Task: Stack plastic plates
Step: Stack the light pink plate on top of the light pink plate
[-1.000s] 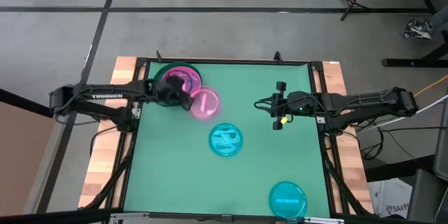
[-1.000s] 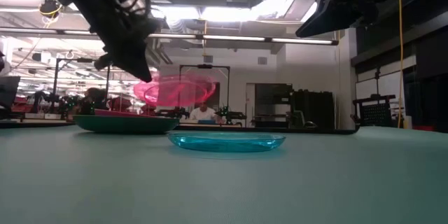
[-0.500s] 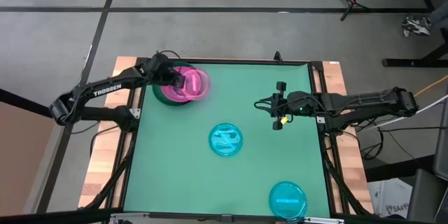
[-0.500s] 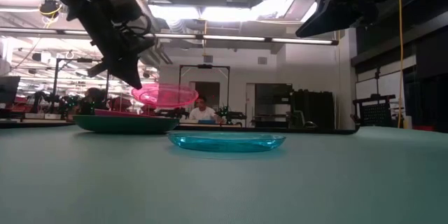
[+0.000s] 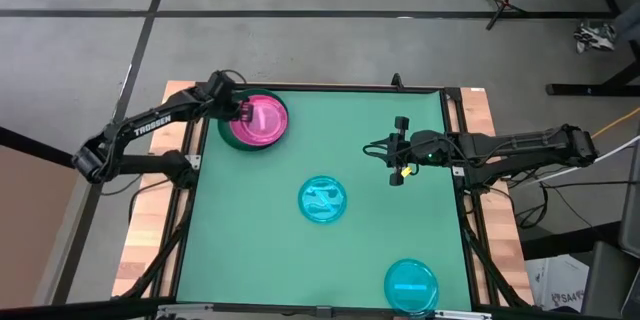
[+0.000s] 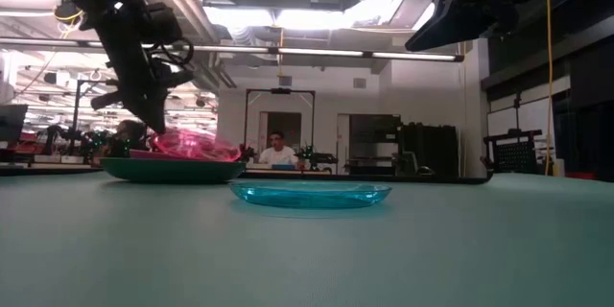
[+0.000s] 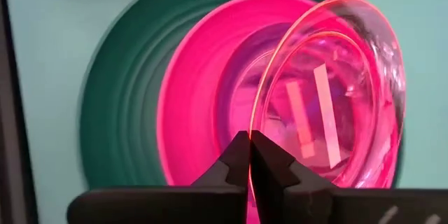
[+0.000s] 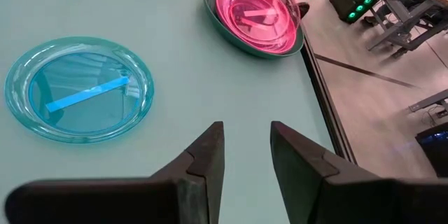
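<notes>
A dark green plate sits at the table's far left with a solid pink plate in it. My left gripper is shut on a small translucent pink plate just over this stack; the low view shows that plate low over the green plate. Two cyan plates lie flat on the table, one in the middle and one at the near right. My right gripper is open and empty, raised over the table's right half. My left gripper pinches the translucent pink plate's rim between its two fingers, on the side toward the table's left. The fingers slant down from the left. The plate is tilted, its free side down over the solid pink plate; whether it touches there does not show.
The black table frame runs close beside the stack on the left and far sides. The middle cyan plate also shows in the right wrist view, ahead of my right gripper. People stand in the room beyond the table.
My left gripper has carried the translucent pink plate from beside the stack toward the table's far left and down, so the plate now sits low over the stack instead of raised to its right. My right arm has kept still.
</notes>
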You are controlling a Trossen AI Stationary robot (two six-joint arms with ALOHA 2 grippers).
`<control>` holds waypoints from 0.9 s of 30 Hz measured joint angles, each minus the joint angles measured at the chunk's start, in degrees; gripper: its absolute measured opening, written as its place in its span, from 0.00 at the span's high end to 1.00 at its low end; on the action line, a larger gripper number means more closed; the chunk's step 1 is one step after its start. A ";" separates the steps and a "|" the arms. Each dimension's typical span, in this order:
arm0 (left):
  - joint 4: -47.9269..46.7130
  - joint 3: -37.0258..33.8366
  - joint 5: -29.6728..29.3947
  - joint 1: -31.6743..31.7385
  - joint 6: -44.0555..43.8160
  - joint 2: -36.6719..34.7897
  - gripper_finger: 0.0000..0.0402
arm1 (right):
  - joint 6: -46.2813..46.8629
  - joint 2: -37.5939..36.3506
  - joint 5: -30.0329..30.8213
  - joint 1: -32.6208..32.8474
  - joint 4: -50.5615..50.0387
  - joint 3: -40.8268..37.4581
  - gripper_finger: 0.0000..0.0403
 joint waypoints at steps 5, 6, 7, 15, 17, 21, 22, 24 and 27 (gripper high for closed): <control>-0.85 0.00 0.00 0.20 -0.10 0.00 1.00 | 0.00 0.00 0.00 0.02 0.01 0.00 0.73; -0.87 0.00 0.00 0.18 -0.31 0.00 1.00 | 0.00 0.00 0.00 0.01 0.01 0.00 0.73; -0.87 0.00 0.00 0.18 -0.44 0.04 1.00 | 0.00 0.00 0.00 0.01 0.01 0.00 0.73; -0.76 0.00 -0.02 0.18 -0.15 0.17 1.00 | 0.00 0.00 0.00 0.01 0.00 0.00 0.73; -0.76 0.00 -0.02 0.18 -0.13 0.17 1.00 | 0.00 0.00 0.00 0.02 0.01 0.00 0.73; -0.73 0.00 -0.04 0.18 -0.11 0.17 1.00 | 0.00 0.00 0.00 0.02 0.00 0.00 0.73; -0.73 0.00 -0.07 0.18 -0.11 0.17 1.00 | 0.00 0.00 0.00 0.02 0.01 0.00 0.73; -0.73 0.00 -0.57 0.18 -0.11 0.17 1.00 | 0.00 0.00 0.00 0.00 0.01 0.00 0.73; -0.73 0.00 -1.46 0.18 -0.09 0.17 1.00 | 0.00 0.00 0.00 0.01 -0.01 0.00 0.73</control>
